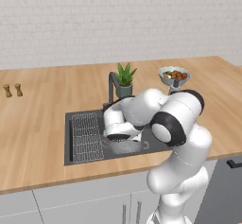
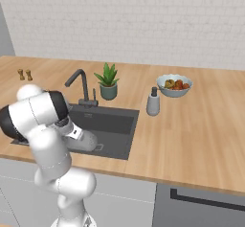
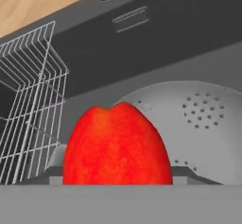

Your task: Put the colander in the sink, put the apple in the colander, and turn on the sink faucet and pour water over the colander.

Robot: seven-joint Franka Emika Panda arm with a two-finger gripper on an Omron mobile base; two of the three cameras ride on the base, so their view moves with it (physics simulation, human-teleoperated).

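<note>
In the left base view the arm bends down into the sink [image 1: 78, 158], set in the wooden desk [image 1: 38, 124]. The colander [image 1: 124, 144] sits in the sink, right of the wire rack [image 1: 87, 136]. The faucet [image 1: 112, 83] stands behind the sink, beside a potted plant [image 1: 125, 80].

In the right base view a fruit bowl [image 2: 174, 85] and a soap bottle [image 2: 153, 102] stand right of the sink.

In the hand view the apple [image 3: 117, 147] sits close in front of the gripper, over the colander's rim, apparently held between half-open jaws.
</note>
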